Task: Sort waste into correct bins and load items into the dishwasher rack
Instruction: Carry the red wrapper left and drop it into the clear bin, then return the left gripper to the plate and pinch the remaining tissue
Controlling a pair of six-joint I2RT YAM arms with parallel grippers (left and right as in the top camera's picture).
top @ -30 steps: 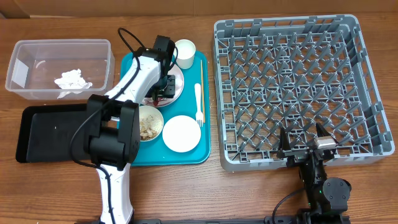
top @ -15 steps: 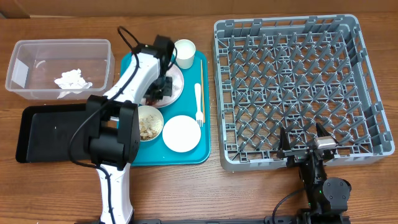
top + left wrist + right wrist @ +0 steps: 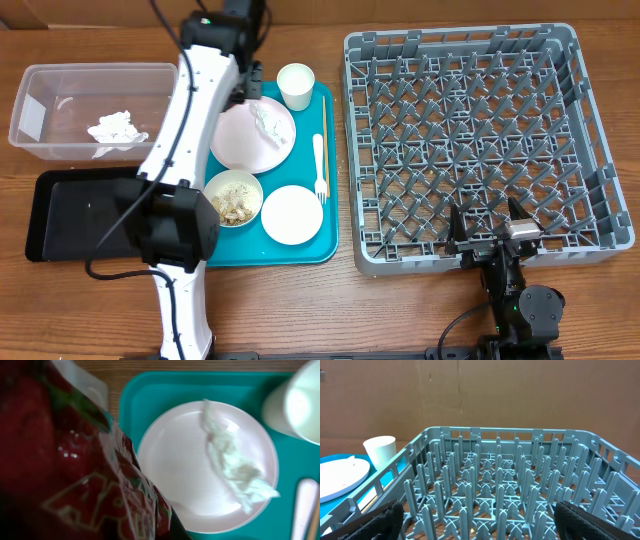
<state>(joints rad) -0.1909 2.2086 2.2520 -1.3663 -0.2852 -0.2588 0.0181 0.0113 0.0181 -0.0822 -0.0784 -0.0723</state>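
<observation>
- Left hand (image 3: 246, 62) is clamping the red wrapper (image 3: 75, 475), upper left.
- Right hand (image 3: 480, 515) is idling open.
- 1 napkin (image 3: 118, 128) is lying in the tub (image 3: 30, 75); the rack (image 3: 458, 139) is sitting empty.

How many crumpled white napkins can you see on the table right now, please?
2. One napkin lies in the clear tub, far left; the other napkin lies on the pale plate on the teal tray. The left arm could hide more.
</observation>
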